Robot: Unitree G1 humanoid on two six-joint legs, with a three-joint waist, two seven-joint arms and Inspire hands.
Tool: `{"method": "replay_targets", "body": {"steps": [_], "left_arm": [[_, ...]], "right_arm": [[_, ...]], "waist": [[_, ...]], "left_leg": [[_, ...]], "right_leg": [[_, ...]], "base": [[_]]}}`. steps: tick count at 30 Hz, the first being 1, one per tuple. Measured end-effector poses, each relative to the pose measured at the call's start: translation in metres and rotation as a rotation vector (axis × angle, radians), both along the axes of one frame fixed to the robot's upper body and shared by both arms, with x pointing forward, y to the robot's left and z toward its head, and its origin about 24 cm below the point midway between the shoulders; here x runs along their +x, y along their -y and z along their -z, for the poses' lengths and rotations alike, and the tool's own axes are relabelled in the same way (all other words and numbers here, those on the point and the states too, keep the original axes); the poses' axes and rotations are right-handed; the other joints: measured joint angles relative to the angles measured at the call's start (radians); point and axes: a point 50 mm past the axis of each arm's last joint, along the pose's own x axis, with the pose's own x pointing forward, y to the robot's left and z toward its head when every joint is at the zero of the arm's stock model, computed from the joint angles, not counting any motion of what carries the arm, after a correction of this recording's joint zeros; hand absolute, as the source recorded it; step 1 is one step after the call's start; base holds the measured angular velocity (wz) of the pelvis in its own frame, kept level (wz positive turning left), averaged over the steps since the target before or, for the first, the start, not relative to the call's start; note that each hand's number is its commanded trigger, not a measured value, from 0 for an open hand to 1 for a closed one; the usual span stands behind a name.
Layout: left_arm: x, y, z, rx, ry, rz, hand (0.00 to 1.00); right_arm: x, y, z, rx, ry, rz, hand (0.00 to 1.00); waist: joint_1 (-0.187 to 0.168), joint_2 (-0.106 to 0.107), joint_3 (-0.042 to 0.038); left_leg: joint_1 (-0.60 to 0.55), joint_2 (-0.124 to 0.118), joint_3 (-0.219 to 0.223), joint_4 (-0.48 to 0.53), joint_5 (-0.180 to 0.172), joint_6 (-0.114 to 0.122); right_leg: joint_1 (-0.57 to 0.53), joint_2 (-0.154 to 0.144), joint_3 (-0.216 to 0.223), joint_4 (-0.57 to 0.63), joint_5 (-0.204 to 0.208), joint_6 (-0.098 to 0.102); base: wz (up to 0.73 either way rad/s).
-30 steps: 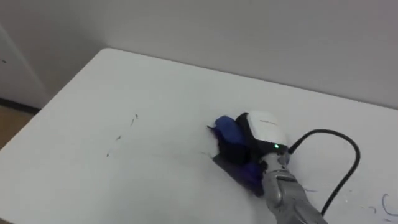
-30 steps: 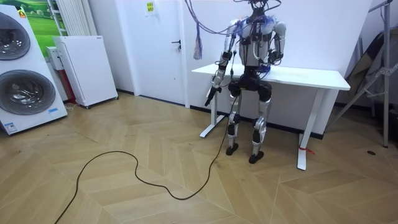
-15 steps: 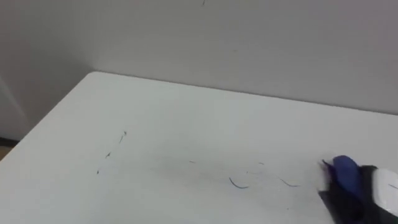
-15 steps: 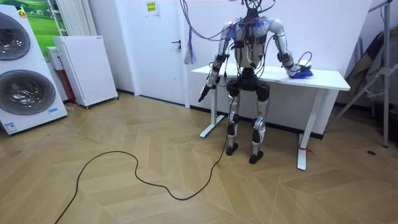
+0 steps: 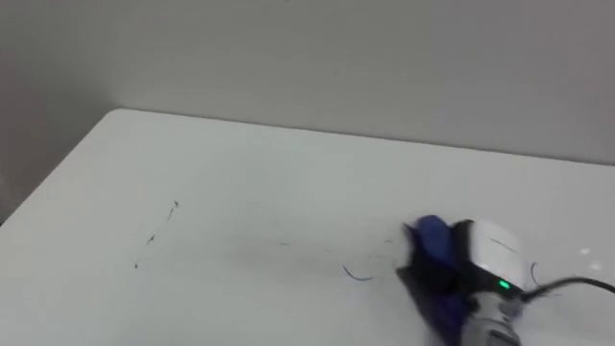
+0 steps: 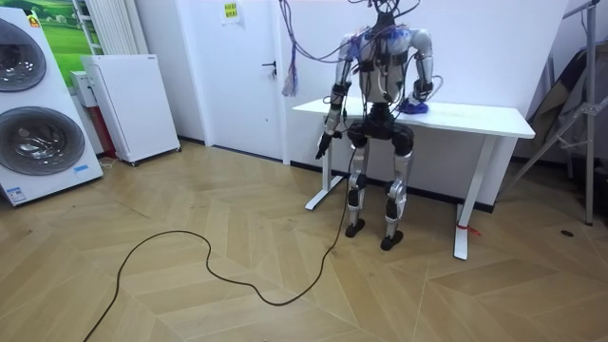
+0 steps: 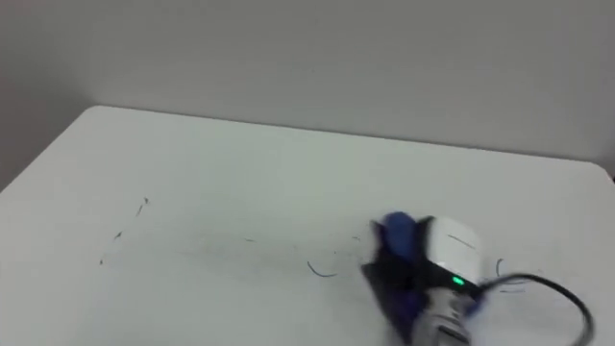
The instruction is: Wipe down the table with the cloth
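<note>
Where the wooden floor (image 6: 190, 294) meets the white wall, two stacked washing machines (image 6: 28, 114) are seen at the room view's left, with a white cabinet (image 6: 133, 100) beside them and a white door (image 6: 245, 71) further along. A white desk (image 6: 480, 119) is set against the wall, and the robot is seen standing at its front edge, facing it, with its back to the room camera. The left arm hangs at the robot's side, the left hand (image 6: 323, 147) below the level of the desk top; it is too small there for it to be told whether it is released or clenched. The right arm is stretched over the desk, and a blue cloth (image 5: 430, 242) lies on the surface near the front, toward the robot's right. The right hand (image 5: 488, 255) is laid on top of this cloth; whether the cloth is grasped or only pressed down cannot be told. Just left of the cloth a small blue curl of pen (image 5: 357, 278) is marked on the desk, and well apart, toward the left edge, a few short dark strokes (image 5: 154, 235) are seen.
</note>
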Motion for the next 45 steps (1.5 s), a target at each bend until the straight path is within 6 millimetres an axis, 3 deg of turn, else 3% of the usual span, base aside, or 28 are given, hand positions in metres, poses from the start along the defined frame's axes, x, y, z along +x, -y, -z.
{"method": "replay_targets", "body": {"steps": [2, 3, 4, 5, 8, 10, 13, 15, 19, 24, 28, 32, 34, 35, 37, 41, 45], "left_arm": [[-0.006, 0.0, 0.0, 0.0, -0.015, -0.01, 0.0], [-0.008, 0.0, 0.0, -0.002, -0.019, -0.013, 0.0], [-0.009, 0.002, 0.001, -0.008, -0.025, -0.016, 0.0], [-0.011, 0.002, 0.001, -0.013, -0.029, -0.017, 0.0], [-0.017, 0.0, -0.001, -0.006, -0.029, -0.033, 0.0], [-0.02, -0.004, -0.003, 0.009, -0.032, -0.05, 0.0], [-0.027, -0.015, -0.006, 0.046, -0.043, -0.068, 0.0], [-0.035, -0.02, -0.008, 0.064, -0.058, -0.075, 0.0], [-0.032, -0.02, -0.008, 0.062, -0.057, -0.055, 0.0], [-0.026, -0.014, -0.006, 0.044, -0.049, -0.023, 0.0], [-0.022, -0.008, -0.004, 0.024, -0.044, -0.014, 0.0], [-0.019, -0.003, -0.002, 0.004, -0.036, -0.023, 0.0], [-0.015, 0.001, -0.001, -0.005, -0.029, -0.009, 0.0], [-0.012, 0.002, -0.001, -0.008, -0.022, -0.004, 0.0], [-0.012, 0.006, 0.0, -0.017, -0.021, -0.002, 0.0], [-0.02, 0.006, 0.0, -0.017, -0.047, -0.008, 0.0], [-0.022, 0.001, -0.003, -0.004, -0.039, -0.027, 0.0]], "right_arm": [[0.009, -0.007, -0.005, -0.006, 0.002, -0.054, 1.0], [0.012, -0.008, -0.008, -0.007, 0.009, -0.06, 1.0], [0.017, -0.006, -0.013, -0.011, 0.027, -0.065, 1.0], [0.017, -0.004, -0.014, -0.012, 0.039, -0.071, 1.0], [0.006, 0.007, -0.004, -0.006, 0.044, -0.047, 1.0], [-0.011, 0.023, 0.005, -0.016, 0.045, 0.005, 1.0], [-0.045, 0.072, 0.014, -0.104, 0.054, 0.154, 1.0], [-0.073, 0.111, 0.017, -0.206, 0.048, 0.261, 1.0], [-0.086, 0.134, 0.017, -0.276, 0.037, 0.322, 1.0], [-0.08, 0.13, 0.017, -0.262, 0.036, 0.352, 1.0], [-0.07, 0.114, 0.014, -0.233, 0.028, 0.348, 1.0], [-0.05, 0.065, 0.013, -0.097, 0.008, 0.244, 1.0], [-0.036, 0.041, 0.009, -0.053, 0.004, 0.152, 1.0], [-0.028, 0.027, 0.005, -0.033, -0.002, 0.086, 1.0], [-0.018, 0.013, 0.002, -0.029, -0.013, 0.004, 1.0], [-0.014, 0.009, 0.001, -0.039, -0.022, -0.034, 1.0], [-0.022, 0.02, 0.011, -0.03, -0.02, -0.013, 1.0]], "waist": [[0.015, 0.004, 0.0018], [0.016, 0.006, 0.0066], [0.012, 0.008, 0.0191], [0.007, 0.014, 0.0236], [-0.018, 0.021, 0.0175], [-0.034, 0.009, 0.0057], [-0.069, 0.003, -0.0076], [-0.079, 0.003, -0.0211], [-0.1, -0.002, -0.0221], [-0.1, -0.005, -0.0208], [-0.097, -0.009, -0.0182], [-0.066, -0.006, -0.0174], [-0.051, -0.008, -0.0113], [-0.042, -0.006, -0.0035], [-0.033, -0.005, -0.0012], [-0.035, -0.002, -0.0025], [-0.047, -0.004, -0.0035]], "left_leg": [[0.004, -0.002, -0.009, -0.011, -0.001, 0.0], [0.001, -0.003, -0.013, -0.015, -0.001, 0.0], [-0.008, -0.005, -0.016, -0.015, 0.004, 0.002], [-0.021, -0.005, -0.018, -0.014, 0.005, 0.002], [-0.011, -0.006, -0.021, -0.016, 0.005, -0.002], [-0.007, -0.005, -0.02, -0.016, 0.006, -0.004], [0.021, 0.0, 0.008, -0.017, 0.006, -0.005], [0.042, -0.001, 0.011, -0.017, 0.001, 0.004], [0.043, 0.0, 0.012, -0.013, 0.001, 0.004], [0.043, -0.001, 0.014, -0.005, 0.002, 0.003], [0.045, 0.002, 0.02, -0.006, -0.001, 0.002], [0.048, 0.014, 0.03, -0.016, -0.008, -0.007], [0.035, 0.015, 0.028, -0.018, -0.005, -0.011], [0.034, 0.017, 0.032, -0.02, -0.004, -0.014], [0.024, 0.017, 0.029, -0.021, -0.003, -0.016], [0.016, 0.015, 0.014, -0.019, 0.0, -0.017], [0.025, 0.014, 0.017, -0.015, 0.0, -0.018]], "right_leg": [[0.002, -0.001, -0.009, -0.001, -0.005, 0.002], [0.001, -0.001, -0.012, -0.003, -0.004, 0.0], [0.0, -0.001, -0.015, -0.002, -0.002, -0.002], [-0.002, 0.0, -0.019, -0.006, 0.001, -0.001], [0.003, -0.003, -0.028, -0.01, -0.005, 0.005], [0.012, -0.005, -0.037, -0.016, -0.007, 0.005], [0.047, -0.008, -0.031, -0.018, -0.013, 0.006], [0.064, -0.014, -0.031, -0.016, -0.013, 0.007], [0.063, -0.017, -0.029, -0.016, -0.013, 0.007], [0.062, -0.015, -0.02, -0.015, -0.013, 0.007], [0.058, -0.006, -0.004, -0.015, -0.012, 0.006], [0.051, 0.0, -0.01, -0.015, -0.008, 0.001], [0.038, 0.004, -0.009, -0.013, -0.01, -0.002], [0.035, 0.006, -0.009, -0.013, -0.01, -0.003], [0.028, 0.007, -0.011, -0.014, -0.01, -0.003], [0.032, 0.006, -0.025, -0.017, -0.007, -0.001], [0.046, 0.002, -0.034, -0.019, -0.011, -0.004]], "base": [[0.29], [0.13], [0.07], [0.08], [0.1], [0.2], [0.12], [-0.15], [-0.09], [-0.04], [-0.11], [-0.1], [0.08], [0.06], [0.1], [0.13], [0.08]]}}
